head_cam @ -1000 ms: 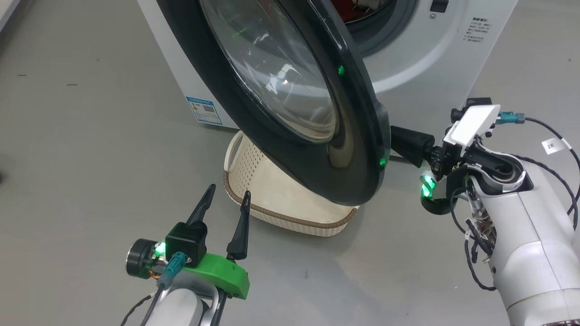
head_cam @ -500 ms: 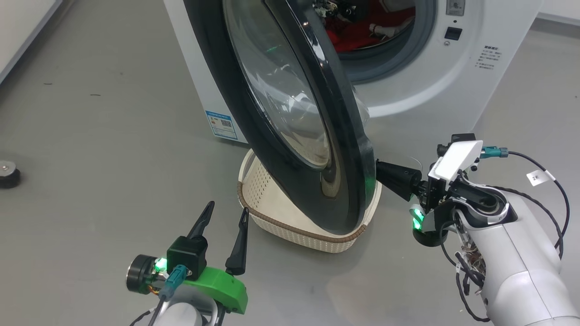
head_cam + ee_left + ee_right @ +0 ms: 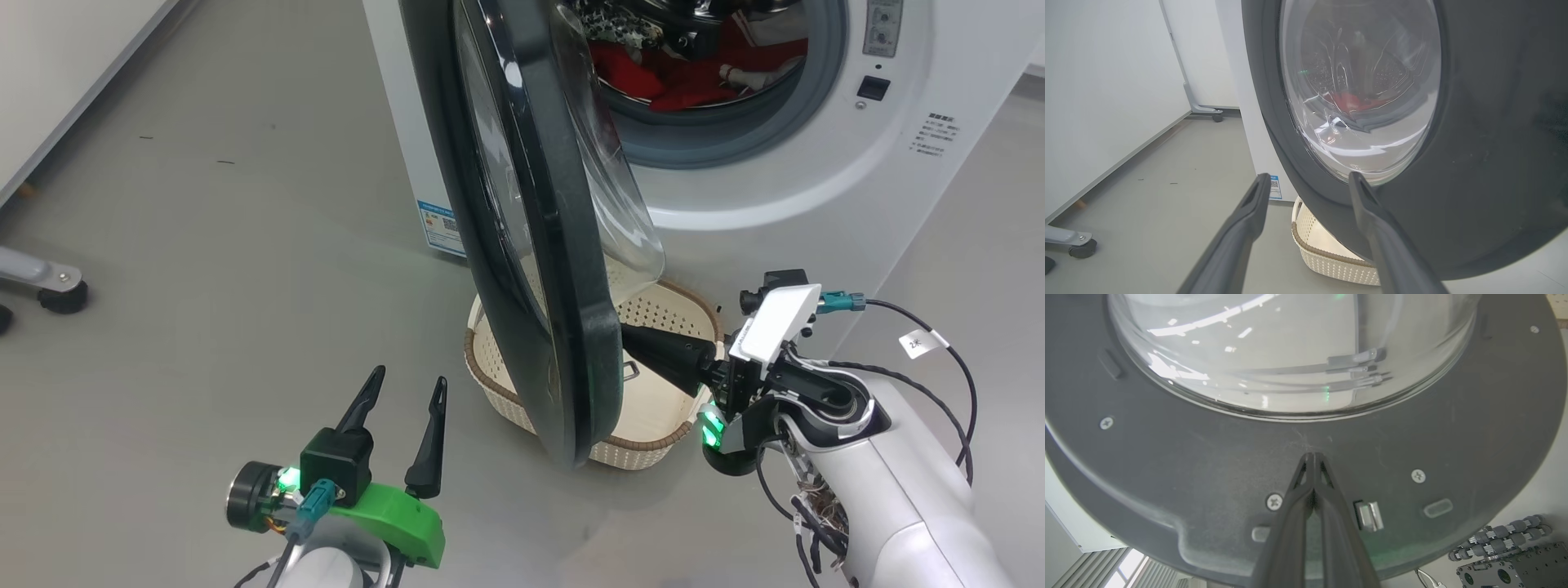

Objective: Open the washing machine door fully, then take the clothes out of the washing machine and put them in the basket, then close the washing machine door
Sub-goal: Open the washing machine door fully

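Round glossy black washing machine door (image 3: 563, 327) stands half open, edge-on to me.
My right pincer (image 3: 1312, 456) is pinched together, holding nothing. Its tips press on the door's grey inner face below the glass bowl (image 3: 1290, 355), I judge to shove it wider. Bright red clothes (image 3: 686, 82) lie inside the big white washing machine (image 3: 775, 188); the cream perforated basket (image 3: 645, 443) sits on the floor (image 3: 204, 245) under the door, handy for them. My left pincer (image 3: 408, 380) hangs spread wide, empty.
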Available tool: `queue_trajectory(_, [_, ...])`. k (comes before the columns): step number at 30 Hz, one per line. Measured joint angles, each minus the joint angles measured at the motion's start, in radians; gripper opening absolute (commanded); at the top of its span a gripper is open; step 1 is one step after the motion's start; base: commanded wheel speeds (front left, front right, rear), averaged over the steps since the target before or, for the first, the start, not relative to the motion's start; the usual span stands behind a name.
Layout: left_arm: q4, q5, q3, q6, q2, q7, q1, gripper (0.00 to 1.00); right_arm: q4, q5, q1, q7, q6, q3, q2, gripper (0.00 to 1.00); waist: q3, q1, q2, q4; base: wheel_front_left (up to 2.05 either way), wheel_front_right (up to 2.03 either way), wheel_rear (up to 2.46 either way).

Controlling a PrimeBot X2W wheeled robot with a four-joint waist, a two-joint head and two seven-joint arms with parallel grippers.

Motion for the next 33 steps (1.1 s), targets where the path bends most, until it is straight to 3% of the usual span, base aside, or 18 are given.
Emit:
queue_trajectory(18, [-0.004, 0.000, 0.030, 0.000, 0.001, 0.000, 0.013, 1.00, -0.066, 0.058, 0.016, -0.095, 0.000, 0.151, 0.001, 0.00, -0.006, 0.0000, 0.0000, 0.050, 0.00, 0.00, 0.00])
queue_trajectory(33, [-0.013, 0.000, 0.042, 0.000, 0.002, 0.000, 0.021, 1.00, -0.128, 0.079, 0.057, -0.215, 0.000, 0.099, 0.003, 0.00, -0.008, 0.0000, 0.0000, 0.033, 0.00, 0.00, 0.00])
